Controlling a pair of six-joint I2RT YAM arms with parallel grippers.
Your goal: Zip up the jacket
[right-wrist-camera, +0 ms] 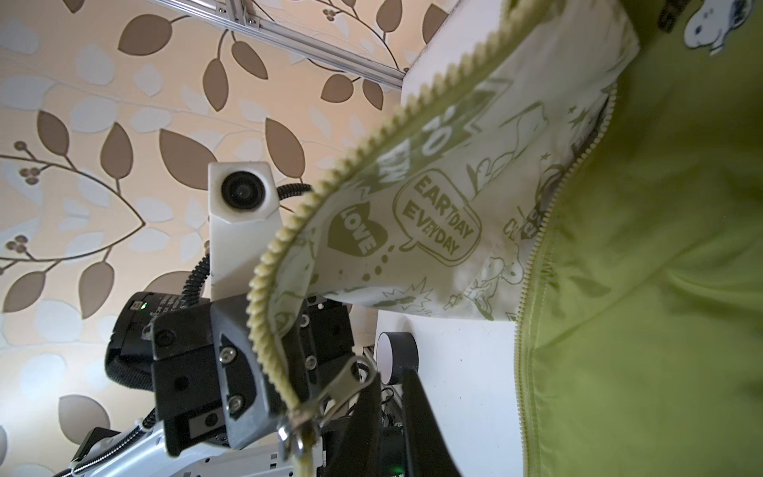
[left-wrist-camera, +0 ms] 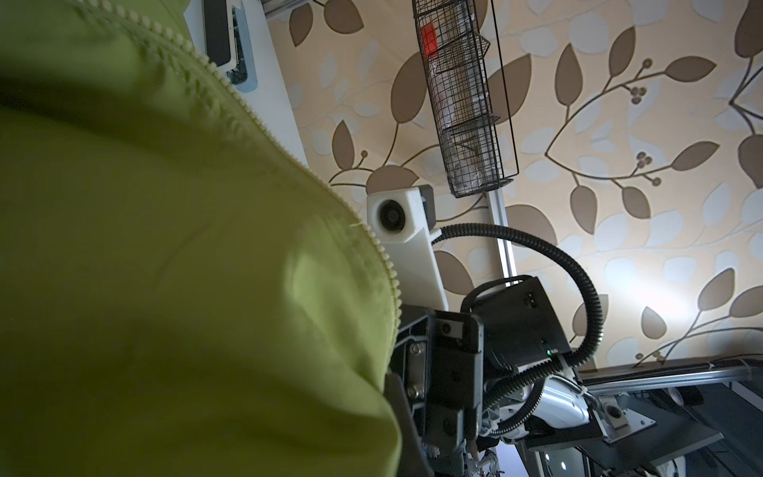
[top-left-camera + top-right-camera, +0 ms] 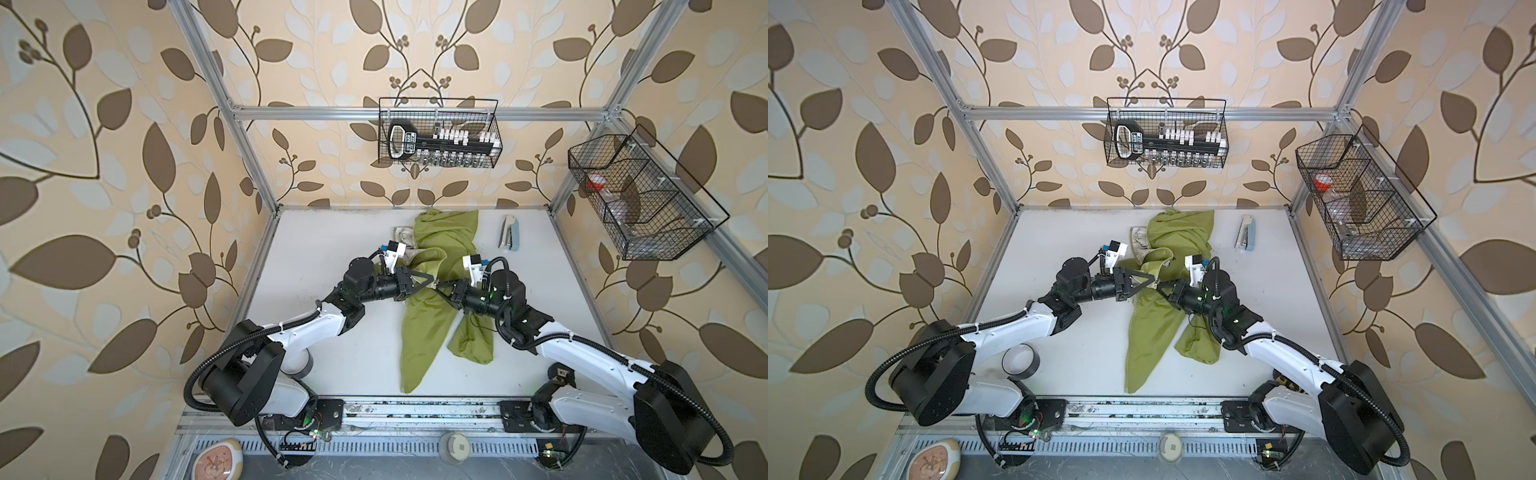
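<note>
Okay, soft, light jacket (image 3: 428, 328) lies crumpled mid-table (image 3: 332, 249), my left pincer (image 3: 431, 284) clamped on its zipper edge (image 1: 264, 314), right pincer (image 3: 441, 286) narrow beside the metal pull (image 1: 344, 382), grip unclear, and that stiff pull is where I'd take hold.

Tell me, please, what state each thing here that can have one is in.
jacket, lying crumpled on the table, front open, lining showing
zipper, undone, tooth rows apart
left gripper, shut on the jacket's zipper edge
right gripper, at the zipper pull; grip cannot be told
</note>
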